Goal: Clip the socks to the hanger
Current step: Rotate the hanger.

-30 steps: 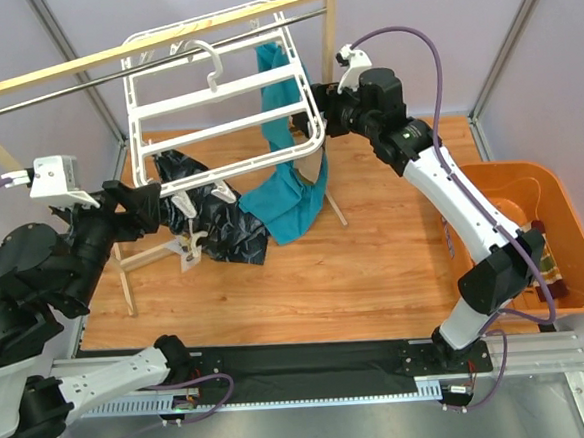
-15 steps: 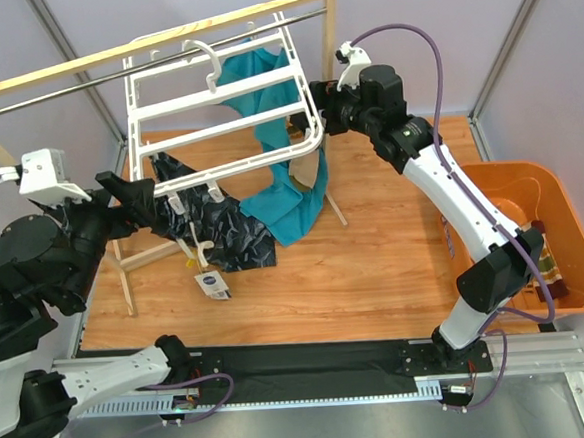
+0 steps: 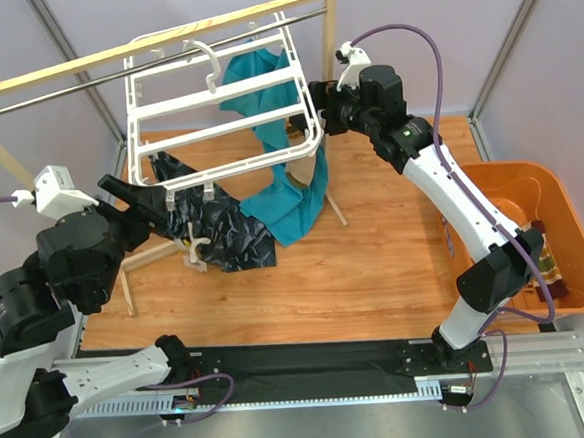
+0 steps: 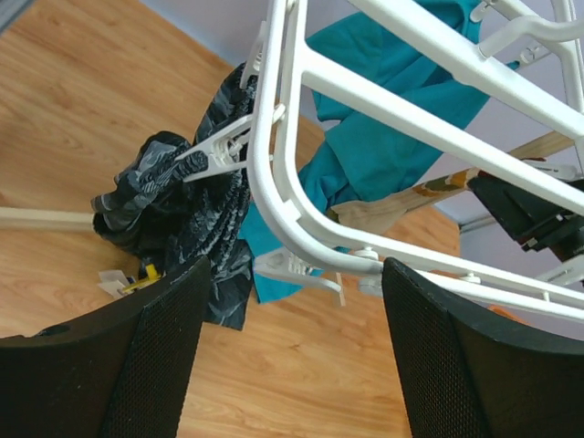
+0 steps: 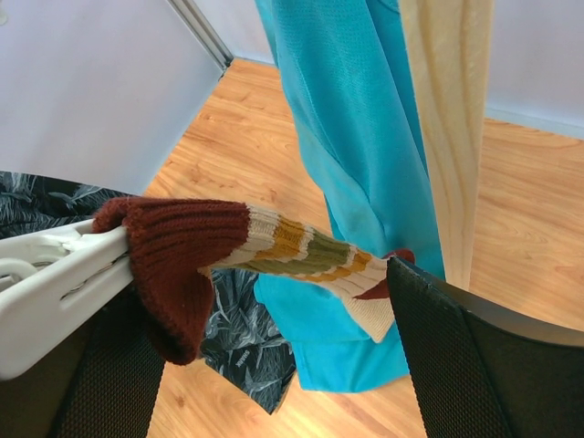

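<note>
Released left gripper [image 4: 294, 269] sits under the white plastic rectangular hanger [image 4: 274, 109]; released right gripper [image 5: 255, 292] straddles a maroon-cuffed striped beige sock [image 5: 265, 246] clipped to it.

My left arm [image 3: 74, 259] and my right arm [image 3: 451, 193] are built alike, black at the bulky round joints and white along the long links. Each wrist carries a small white camera box [image 3: 57, 187] with a grey-purple cable [image 3: 409, 32] running from it. My fingers [image 4: 164, 356] are broad black blades, faced with a fine mesh-like texture.
</note>
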Controlling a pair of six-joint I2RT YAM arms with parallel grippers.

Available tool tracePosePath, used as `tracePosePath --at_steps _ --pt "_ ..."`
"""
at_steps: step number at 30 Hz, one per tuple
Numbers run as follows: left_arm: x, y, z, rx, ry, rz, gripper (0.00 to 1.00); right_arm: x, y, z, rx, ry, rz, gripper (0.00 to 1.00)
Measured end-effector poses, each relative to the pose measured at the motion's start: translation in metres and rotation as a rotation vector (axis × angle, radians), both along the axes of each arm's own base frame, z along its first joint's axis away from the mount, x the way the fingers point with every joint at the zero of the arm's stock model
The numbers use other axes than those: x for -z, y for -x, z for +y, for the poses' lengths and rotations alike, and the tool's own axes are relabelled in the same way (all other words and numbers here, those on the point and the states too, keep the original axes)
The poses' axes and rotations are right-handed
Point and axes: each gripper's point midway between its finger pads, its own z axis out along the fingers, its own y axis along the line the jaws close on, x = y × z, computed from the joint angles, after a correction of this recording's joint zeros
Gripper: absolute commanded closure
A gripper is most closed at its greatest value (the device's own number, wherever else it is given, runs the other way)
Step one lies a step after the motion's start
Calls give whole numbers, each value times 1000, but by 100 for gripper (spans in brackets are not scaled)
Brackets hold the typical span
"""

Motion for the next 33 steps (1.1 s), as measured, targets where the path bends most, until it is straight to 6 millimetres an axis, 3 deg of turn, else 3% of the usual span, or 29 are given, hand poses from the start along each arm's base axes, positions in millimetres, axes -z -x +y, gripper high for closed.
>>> tracePosePath --at_steps 11,22,31,33 --pt "2 -9 12 -132 160 -98 31 5 1 1 -7 2 9 6" --pt "-20 -21 4 -155 205 -180 41 6 0 1 -2 -8 19 5" --pt "-20 -23 3 -156 189 -185 62 6 -1 -1 9 -20 29 5" --pt "-21 -23 2 -155 185 -188 71 6 -1 -2 12 -24 32 4"
